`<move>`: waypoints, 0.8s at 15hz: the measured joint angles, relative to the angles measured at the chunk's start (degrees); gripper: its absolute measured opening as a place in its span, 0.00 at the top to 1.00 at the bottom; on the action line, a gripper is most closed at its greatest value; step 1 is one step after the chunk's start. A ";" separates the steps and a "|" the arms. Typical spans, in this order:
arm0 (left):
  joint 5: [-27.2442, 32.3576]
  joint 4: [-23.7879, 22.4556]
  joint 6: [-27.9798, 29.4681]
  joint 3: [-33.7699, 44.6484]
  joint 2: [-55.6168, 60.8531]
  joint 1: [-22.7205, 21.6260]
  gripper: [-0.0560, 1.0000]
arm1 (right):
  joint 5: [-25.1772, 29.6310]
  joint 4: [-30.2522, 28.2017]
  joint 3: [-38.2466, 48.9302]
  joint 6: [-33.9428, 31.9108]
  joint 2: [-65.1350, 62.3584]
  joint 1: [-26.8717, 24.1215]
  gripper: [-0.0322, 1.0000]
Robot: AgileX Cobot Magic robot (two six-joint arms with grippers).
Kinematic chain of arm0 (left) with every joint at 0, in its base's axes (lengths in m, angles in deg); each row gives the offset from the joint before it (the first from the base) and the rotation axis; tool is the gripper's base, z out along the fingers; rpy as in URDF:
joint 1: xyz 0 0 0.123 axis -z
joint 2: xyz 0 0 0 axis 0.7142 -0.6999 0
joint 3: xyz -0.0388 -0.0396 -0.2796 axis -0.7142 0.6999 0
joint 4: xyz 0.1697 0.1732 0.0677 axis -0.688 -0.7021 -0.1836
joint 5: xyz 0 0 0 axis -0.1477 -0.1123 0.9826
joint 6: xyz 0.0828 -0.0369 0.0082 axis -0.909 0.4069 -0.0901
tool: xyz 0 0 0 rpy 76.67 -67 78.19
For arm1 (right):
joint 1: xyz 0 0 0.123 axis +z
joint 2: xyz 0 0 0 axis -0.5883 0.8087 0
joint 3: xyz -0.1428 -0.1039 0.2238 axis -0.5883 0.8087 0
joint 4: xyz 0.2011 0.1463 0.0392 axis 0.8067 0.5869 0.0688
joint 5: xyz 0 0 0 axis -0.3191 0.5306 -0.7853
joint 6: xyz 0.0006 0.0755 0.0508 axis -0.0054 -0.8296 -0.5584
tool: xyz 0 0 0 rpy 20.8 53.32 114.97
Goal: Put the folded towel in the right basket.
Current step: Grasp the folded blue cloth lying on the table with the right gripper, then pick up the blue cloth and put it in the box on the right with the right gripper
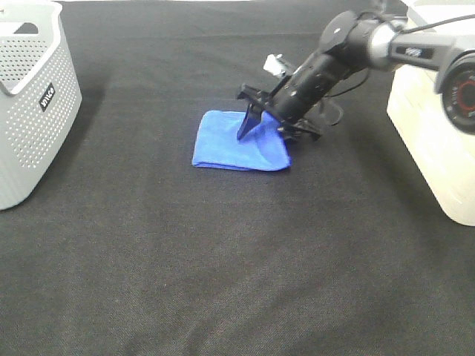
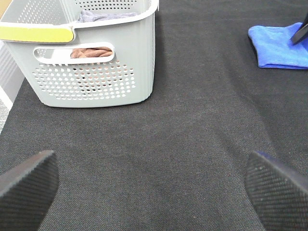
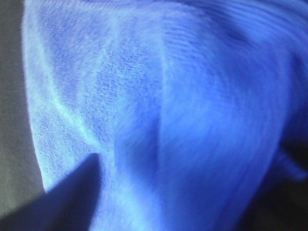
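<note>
The folded blue towel (image 1: 230, 144) lies on the black cloth near the middle of the table. It also shows in the left wrist view (image 2: 276, 45) and fills the right wrist view (image 3: 144, 96). My right gripper (image 1: 267, 137) is down on the towel's right part, jaws apart, with towel bunched between its fingers (image 3: 72, 197). The right basket (image 1: 430, 148), cream white, stands at the right edge beside the right arm. My left gripper (image 2: 154, 192) is open and empty, high over the cloth; it is out of the exterior view.
A grey perforated basket (image 1: 37, 111) stands at the left edge and holds brownish cloth in the left wrist view (image 2: 96, 72). Black cloth (image 1: 237, 259) covers the table.
</note>
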 joint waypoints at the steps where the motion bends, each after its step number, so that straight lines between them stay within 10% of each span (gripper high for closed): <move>1: 0.00 0.00 0.00 0.00 0.00 0.00 0.02 | -0.92 0.00 0.00 0.17 0.40 0.40 0.55; 4: 0.00 0.00 0.00 0.00 0.00 0.00 0.02 | -1.38 -0.92 0.00 0.23 0.57 0.63 0.76; 12: 0.00 0.00 0.00 0.00 0.00 0.00 0.02 | 14.09 -9.11 -20.51 3.44 0.34 0.86 0.77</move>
